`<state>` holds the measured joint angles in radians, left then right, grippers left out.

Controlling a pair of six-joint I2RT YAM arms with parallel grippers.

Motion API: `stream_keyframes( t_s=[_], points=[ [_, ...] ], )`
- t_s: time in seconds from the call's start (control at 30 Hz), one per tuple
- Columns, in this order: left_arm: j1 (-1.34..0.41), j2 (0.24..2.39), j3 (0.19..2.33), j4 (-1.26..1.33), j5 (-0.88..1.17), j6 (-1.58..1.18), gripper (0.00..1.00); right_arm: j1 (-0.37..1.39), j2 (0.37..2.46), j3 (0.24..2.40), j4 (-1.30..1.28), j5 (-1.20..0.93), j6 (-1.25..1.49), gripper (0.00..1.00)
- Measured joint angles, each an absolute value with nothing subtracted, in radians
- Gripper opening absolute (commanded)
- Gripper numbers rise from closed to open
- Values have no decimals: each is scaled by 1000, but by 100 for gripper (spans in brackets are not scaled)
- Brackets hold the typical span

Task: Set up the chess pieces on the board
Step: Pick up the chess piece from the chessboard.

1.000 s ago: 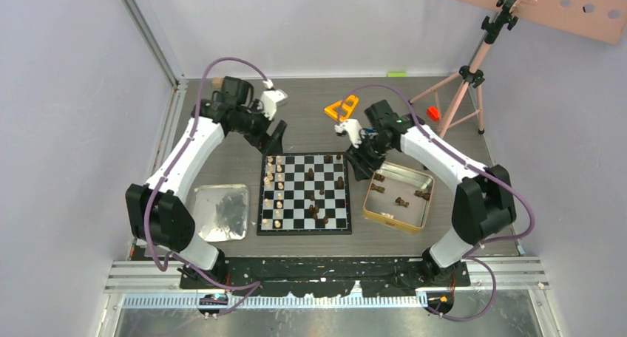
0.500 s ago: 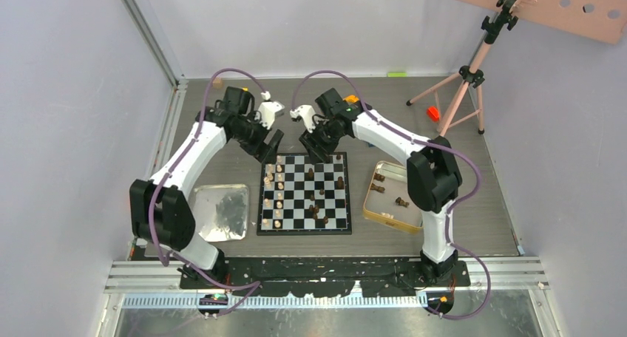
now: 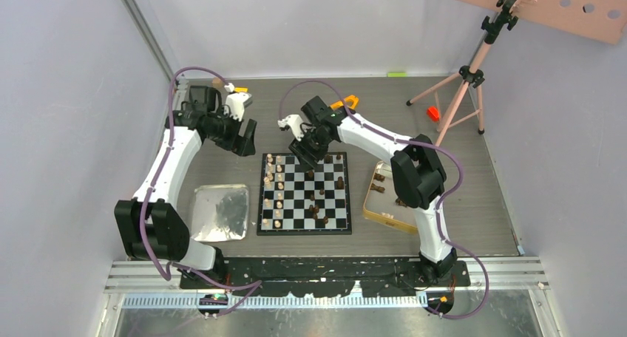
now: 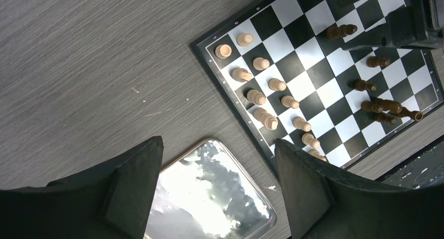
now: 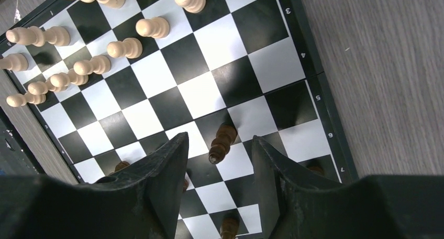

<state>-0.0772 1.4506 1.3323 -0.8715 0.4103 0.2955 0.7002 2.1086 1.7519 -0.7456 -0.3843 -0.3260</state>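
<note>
The board (image 3: 304, 232) lies mid-table between the arms. Several light tan chess pieces (image 3: 275, 193) stand in two files along its left side, and dark brown chess pieces (image 3: 318, 211) are scattered over its right half. My right gripper (image 3: 305, 154) hangs open over the board's far edge. In its wrist view a dark piece (image 5: 221, 143) stands on the board (image 5: 201, 95) below the gap, clear of both fingers. My left gripper (image 3: 242, 141) is off the board's far-left corner, open and empty (image 4: 215, 155). Under it show the tan pieces (image 4: 262, 95) and the board (image 4: 327, 92).
A shiny silver tray (image 3: 219, 213) lies left of the board. A gold-rimmed tin (image 3: 392, 222) on the right holds more dark pieces (image 3: 401, 202). A tripod (image 3: 466, 78), an orange object (image 3: 342, 104) and a small red object (image 3: 433, 113) stand at the back.
My right arm swung left from the tin to the board's far edge. My left arm pulled back and left, away from the board's corner. Both grippers stayed open.
</note>
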Motion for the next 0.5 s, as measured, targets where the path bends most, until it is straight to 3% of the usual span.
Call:
stream_keyframes(
  t_s=[0.3,0.5],
  points=[
    [-69,1451,1332,-871,410,287,81,718,2127,1757,-774,-364,-336,43],
    [-59,1451,1332,-871,408,277,81,718,2154,1757,-793,-350,-342,29]
  ],
)
